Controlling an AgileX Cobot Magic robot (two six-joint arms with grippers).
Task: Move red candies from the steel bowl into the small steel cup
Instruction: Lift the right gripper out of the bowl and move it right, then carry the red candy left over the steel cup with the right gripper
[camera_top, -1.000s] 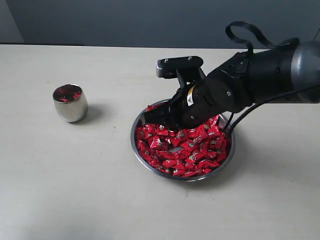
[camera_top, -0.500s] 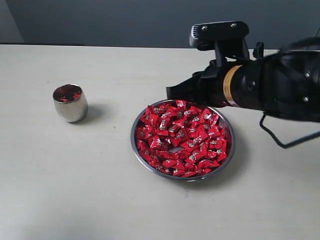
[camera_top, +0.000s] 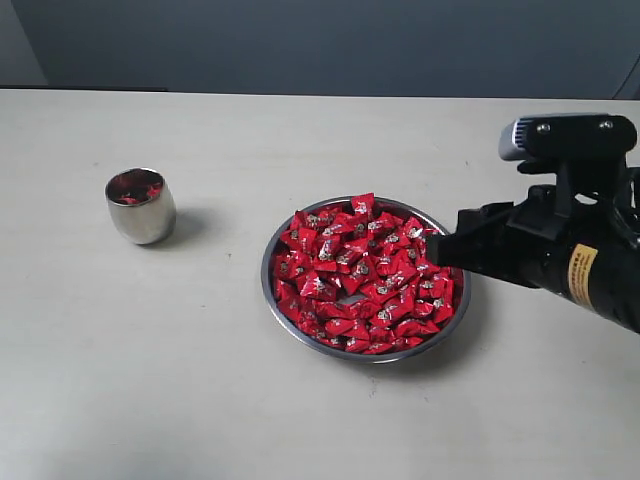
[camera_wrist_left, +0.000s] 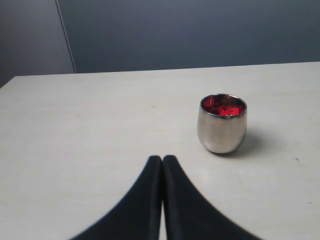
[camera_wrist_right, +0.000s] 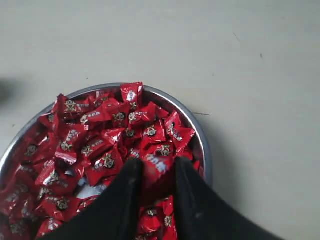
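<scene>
The steel bowl (camera_top: 274, 297) sits mid-table, heaped with red candies (camera_top: 360, 275); the right wrist view also shows the bowl (camera_wrist_right: 199, 135) and its candies (camera_wrist_right: 100, 135). My right gripper (camera_top: 437, 250) hovers over the bowl's right rim. In the right wrist view the right gripper (camera_wrist_right: 156, 167) is shut on one red candy (camera_wrist_right: 158, 175) held between its black fingers. The small steel cup (camera_top: 141, 206) stands far left with a few red candies inside. In the left wrist view the cup (camera_wrist_left: 222, 124) stands ahead of my left gripper (camera_wrist_left: 162, 160), which is shut on nothing.
The pale tabletop (camera_top: 150, 380) spreads around bowl and cup. A dark wall (camera_top: 300, 40) runs behind the table's far edge. My right arm's black body (camera_top: 570, 260) fills the right side of the exterior view.
My right gripper rose out of the candies in the bowl and swung to the right; it now hangs at the bowl's right rim. Bowl and cup have not moved.
</scene>
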